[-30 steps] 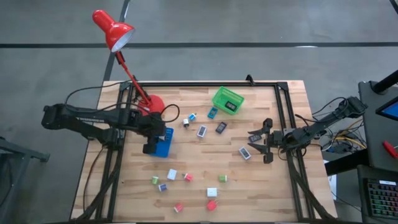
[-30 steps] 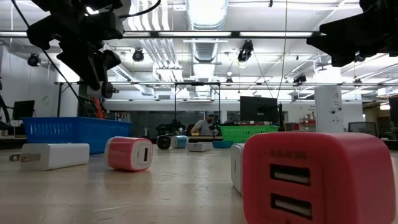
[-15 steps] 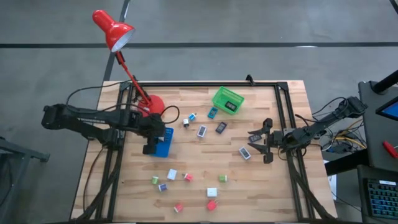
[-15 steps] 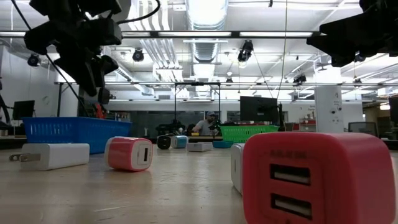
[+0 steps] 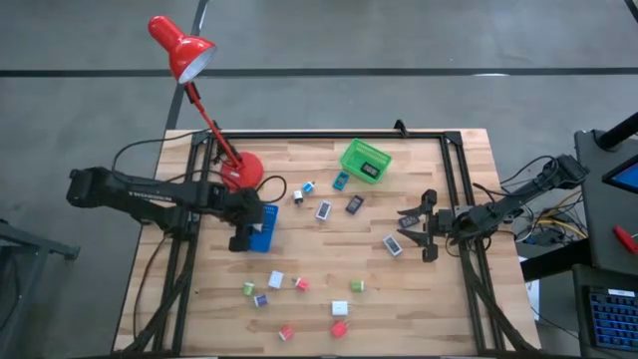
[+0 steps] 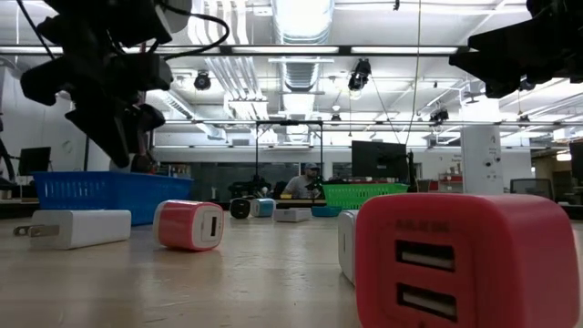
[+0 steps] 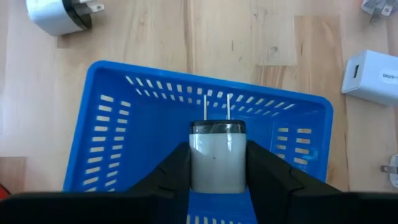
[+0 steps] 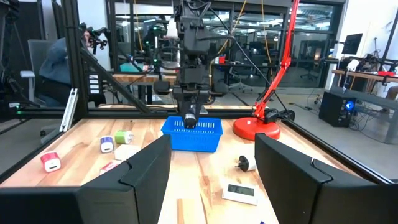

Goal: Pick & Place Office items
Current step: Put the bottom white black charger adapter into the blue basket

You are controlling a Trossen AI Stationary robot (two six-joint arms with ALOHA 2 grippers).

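- While your left end effector (image 7: 217, 163) pinches a grey plug (image 7: 217, 155) above the blue basket (image 7: 102, 137), it has sunk lower than a moment ago, so release looks near.
- Your right end effector (image 5: 417, 228) waits spread beside a flat piece (image 5: 393, 245) on the tabletop (image 5: 419, 299).

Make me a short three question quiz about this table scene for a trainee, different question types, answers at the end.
1. True or false: the left gripper is empty.
2. The left gripper is over which container: A, the green basket, or B, the blue basket?
3. Fill in: the right gripper waits, fingers ____, near a flat white device.

Key
1. False: it holds a white charger, prongs pointing away from the wrist.
2. B
3. open
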